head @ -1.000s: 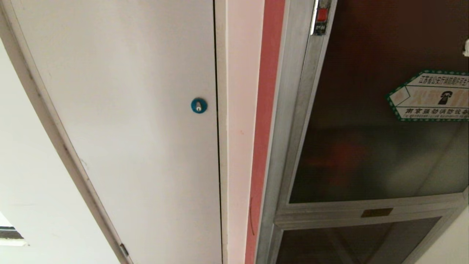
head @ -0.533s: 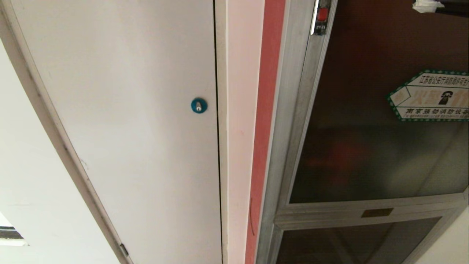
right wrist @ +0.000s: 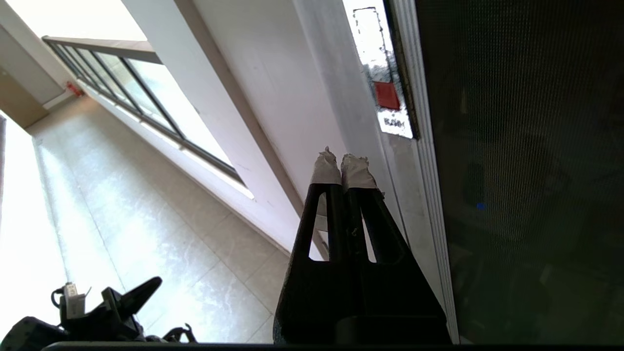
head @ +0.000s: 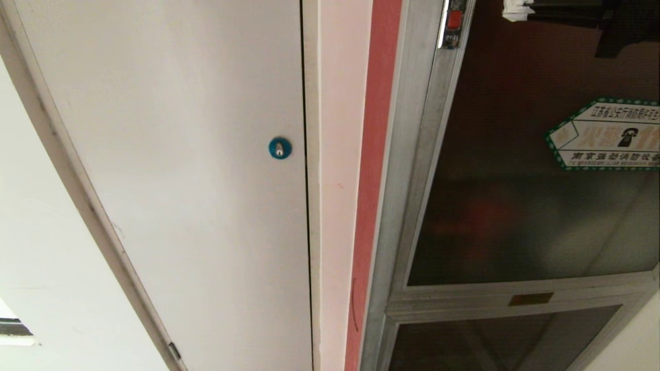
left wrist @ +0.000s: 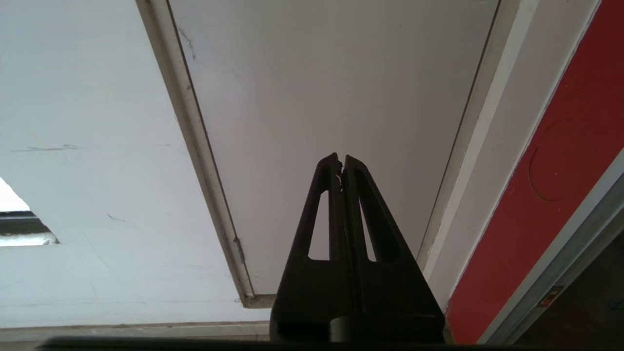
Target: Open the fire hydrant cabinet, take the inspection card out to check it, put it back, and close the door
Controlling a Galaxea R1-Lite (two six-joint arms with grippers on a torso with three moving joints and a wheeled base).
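Observation:
The fire hydrant cabinet stands at the right of the head view, its aluminium frame beside a red strip. Its door, dark glass with a green-bordered sticker, is closed. A small red latch sits on the frame's top left; it also shows as the latch in the right wrist view. My right gripper, tips wrapped in white tape, is shut and empty, held in front of the glass just right of the latch. My left gripper is shut and empty, low before the white panel. The inspection card is hidden.
A plain white panel with a blue round lock fills the left of the head view. A smaller dark glass panel lies under the door. The right wrist view takes in a tiled floor and a window.
My right gripper came in at the right edge of the head view and has travelled up and left across the glass towards the latch. The left arm and the door have not moved.

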